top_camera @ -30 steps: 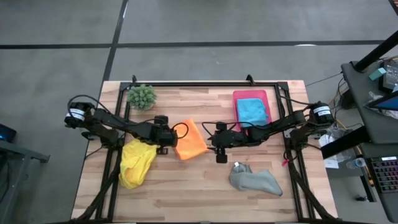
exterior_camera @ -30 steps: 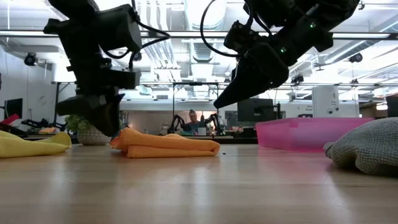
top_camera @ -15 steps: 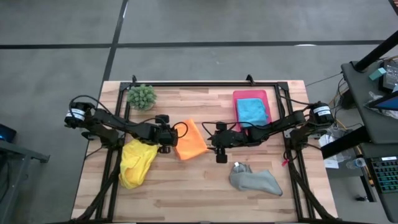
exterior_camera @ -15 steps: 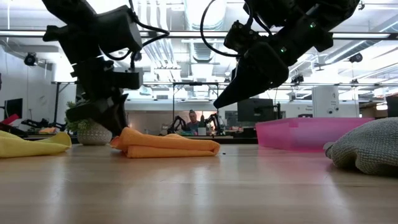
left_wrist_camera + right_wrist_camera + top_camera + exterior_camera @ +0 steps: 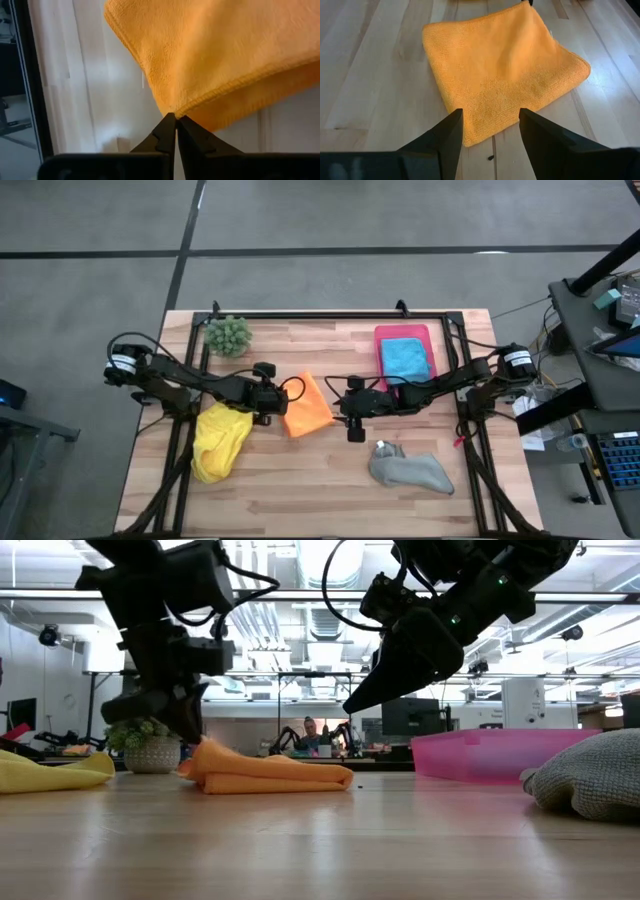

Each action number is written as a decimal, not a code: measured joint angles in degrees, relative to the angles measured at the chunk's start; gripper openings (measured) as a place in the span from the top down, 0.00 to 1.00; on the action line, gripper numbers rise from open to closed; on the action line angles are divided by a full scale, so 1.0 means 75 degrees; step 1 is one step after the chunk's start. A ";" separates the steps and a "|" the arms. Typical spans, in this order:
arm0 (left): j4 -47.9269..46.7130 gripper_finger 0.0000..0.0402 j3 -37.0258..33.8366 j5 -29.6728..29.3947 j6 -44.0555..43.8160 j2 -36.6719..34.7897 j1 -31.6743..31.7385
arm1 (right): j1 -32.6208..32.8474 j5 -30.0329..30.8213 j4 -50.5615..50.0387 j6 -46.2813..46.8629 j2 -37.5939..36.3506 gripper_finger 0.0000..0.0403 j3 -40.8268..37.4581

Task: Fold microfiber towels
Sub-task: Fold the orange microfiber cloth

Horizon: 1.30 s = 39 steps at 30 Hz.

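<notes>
Orange towel (image 5: 215,60) | left jaws (image 5: 175,131) closed at corner | right jaws (image 5: 490,131) spread nearby

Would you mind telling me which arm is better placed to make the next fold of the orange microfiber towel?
The left, probably. The left gripper is shut on a corner of the folded orange microfiber towel, so it could lift that corner over. The right gripper hangs open beside the opposite edge, gripping nothing.

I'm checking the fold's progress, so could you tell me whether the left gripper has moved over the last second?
Yes. In the low view the left gripper has shifted right, away from the potted plant, to the orange towel, and is shut at its corner.
</notes>
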 joint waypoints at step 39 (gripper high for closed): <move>-0.2162 0.63 0.0751 0.0807 -0.0800 0.0000 -0.0342 | -0.0030 0.0002 0.0194 -0.0016 0.0000 0.56 -0.0006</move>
